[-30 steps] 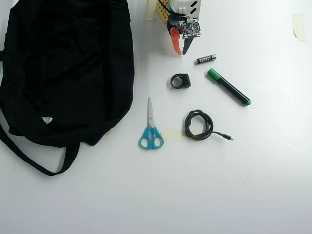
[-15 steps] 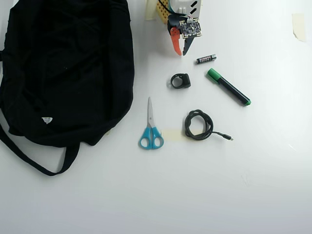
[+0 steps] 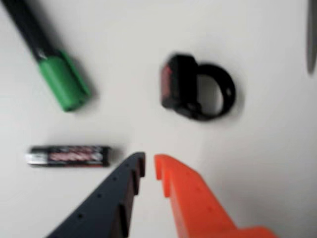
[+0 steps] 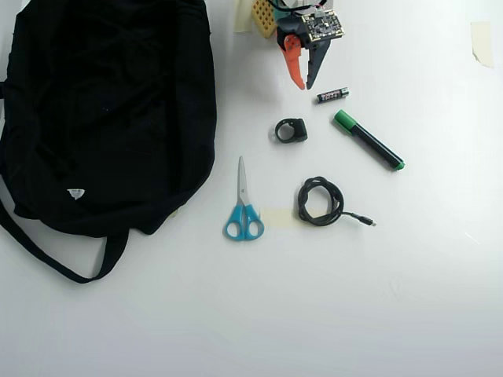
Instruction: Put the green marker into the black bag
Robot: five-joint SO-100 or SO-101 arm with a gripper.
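Note:
The green marker (image 4: 368,140) lies diagonally on the white table right of centre, its green cap (image 3: 63,82) at the upper left of the wrist view. The black bag (image 4: 102,110) fills the left of the overhead view, strap trailing toward the bottom. My gripper (image 4: 304,85) hovers at the top centre, up and left of the marker, with an orange finger (image 3: 188,198) and a black finger (image 3: 114,198). In the wrist view the gripper (image 3: 149,159) has its tips nearly touching, shut with nothing between them.
A small black battery (image 4: 332,95) lies just right of the fingertips, also seen as the battery (image 3: 69,155). A black ring-shaped part (image 4: 291,129) sits below the gripper. Blue-handled scissors (image 4: 243,206) and a coiled black cable (image 4: 321,201) lie lower down. Tape (image 4: 482,41) marks the top right.
In the overhead view the gripper has swung a little to the right. Nothing on the table has moved.

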